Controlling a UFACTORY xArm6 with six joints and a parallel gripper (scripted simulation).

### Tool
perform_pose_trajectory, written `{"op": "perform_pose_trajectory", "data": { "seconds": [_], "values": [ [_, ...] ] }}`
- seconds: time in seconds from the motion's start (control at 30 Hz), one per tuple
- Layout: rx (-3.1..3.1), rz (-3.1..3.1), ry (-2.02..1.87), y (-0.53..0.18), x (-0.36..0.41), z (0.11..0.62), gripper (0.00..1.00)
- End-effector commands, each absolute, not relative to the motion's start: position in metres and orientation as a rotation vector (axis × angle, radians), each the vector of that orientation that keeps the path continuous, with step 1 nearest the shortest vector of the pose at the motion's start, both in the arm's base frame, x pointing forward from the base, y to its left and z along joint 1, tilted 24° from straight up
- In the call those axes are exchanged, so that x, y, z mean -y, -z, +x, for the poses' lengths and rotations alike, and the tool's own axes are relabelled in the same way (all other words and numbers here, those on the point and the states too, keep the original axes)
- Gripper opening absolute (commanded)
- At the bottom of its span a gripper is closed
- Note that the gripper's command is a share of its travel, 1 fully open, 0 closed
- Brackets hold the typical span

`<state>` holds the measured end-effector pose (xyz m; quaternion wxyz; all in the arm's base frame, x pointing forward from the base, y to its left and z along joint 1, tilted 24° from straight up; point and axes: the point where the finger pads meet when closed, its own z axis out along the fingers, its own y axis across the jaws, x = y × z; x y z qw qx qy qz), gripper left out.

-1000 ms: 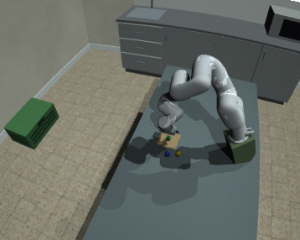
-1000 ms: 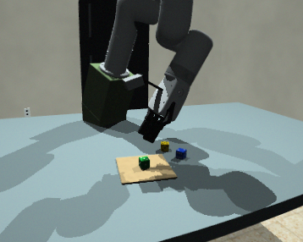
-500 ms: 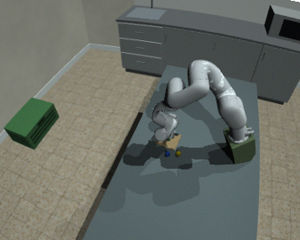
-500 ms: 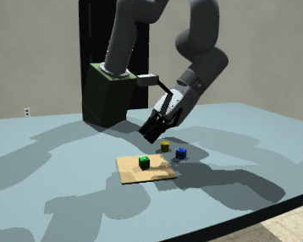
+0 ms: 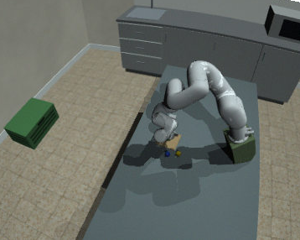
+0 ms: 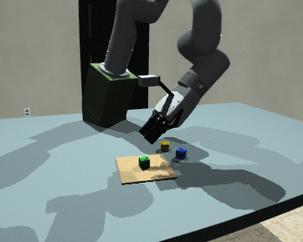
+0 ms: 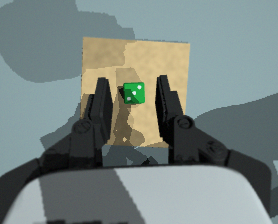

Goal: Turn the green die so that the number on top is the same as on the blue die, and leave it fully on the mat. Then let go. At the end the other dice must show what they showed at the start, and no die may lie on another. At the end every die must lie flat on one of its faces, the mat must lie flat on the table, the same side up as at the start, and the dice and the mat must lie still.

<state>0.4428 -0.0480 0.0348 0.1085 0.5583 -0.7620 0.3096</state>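
Nearest to us in the exterior view, the green die [image 6: 144, 162] lies flat on the tan mat [image 6: 134, 175], near its middle. Above the mat's far edge we see the gripper [image 6: 153, 131] tilted down, half parted and holding nothing. Just past the mat's far right corner sit the blue die [image 6: 181, 153] and yellow die [image 6: 164, 145].

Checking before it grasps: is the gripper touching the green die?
Apart. The exterior view shows the gripper hanging above the mat, clear of the green die.
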Motion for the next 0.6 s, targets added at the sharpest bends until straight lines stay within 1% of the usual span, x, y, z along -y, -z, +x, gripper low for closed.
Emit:
{"op": "perform_pose_trajectory", "data": {
  "seconds": [0.0,0.57],
  "values": [
    [2.243,1.642,-0.913,-0.0357,0.0478,0.4437,0.42],
    [2.243,1.642,-0.913,-0.0265,0.0465,0.4475,0.42]
  ]
}}
